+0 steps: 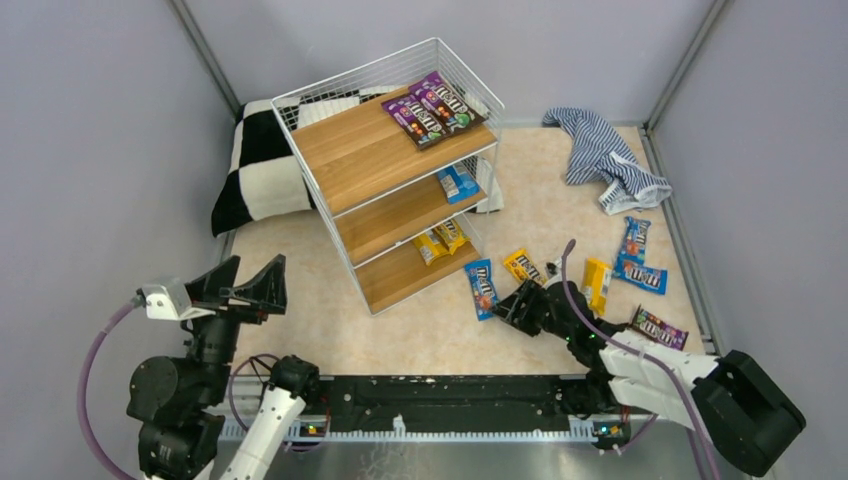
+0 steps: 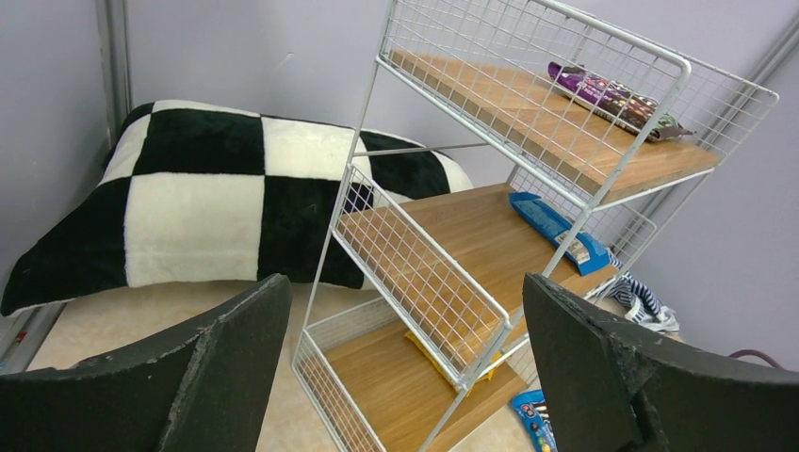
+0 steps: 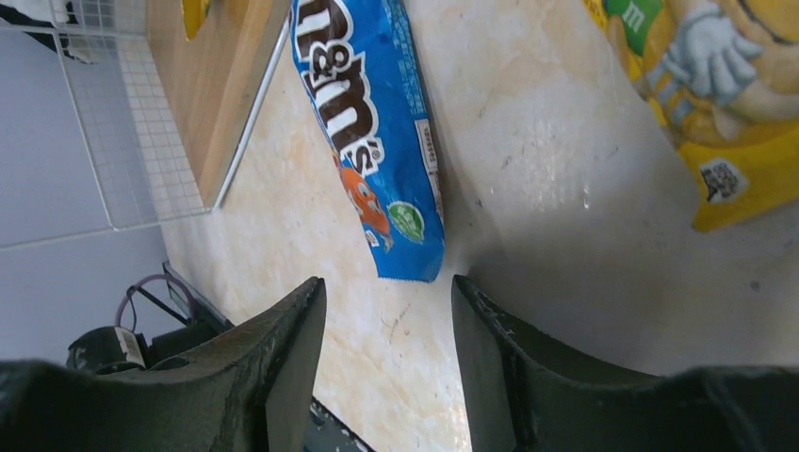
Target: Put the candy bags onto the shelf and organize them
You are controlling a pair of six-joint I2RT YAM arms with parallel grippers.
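The shelf (image 1: pixel 355 150) stands at the back centre with two purple candy bags (image 1: pixel 432 108) on its top board, a blue one (image 1: pixel 458 183) on the middle board and yellow ones (image 1: pixel 440 240) on the bottom board. Several more bags lie on the floor to its right: blue (image 1: pixel 481 288), yellow (image 1: pixel 523 266), yellow (image 1: pixel 597 283), blue (image 1: pixel 633 240), blue, purple (image 1: pixel 658 327). My right gripper (image 1: pixel 510 300) is open and empty, low over the floor just short of the blue bag (image 3: pixel 367 132). My left gripper (image 1: pixel 258 265) is open and empty, raised at the left and facing the shelf (image 2: pixel 490 235).
A black-and-white checkered cushion (image 1: pixel 262 165) lies behind and left of the shelf. A blue-white striped cloth (image 1: pixel 605 155) lies at the back right. Grey walls close in the floor on three sides. A large yellow bag (image 3: pixel 725 94) lies right of my right gripper.
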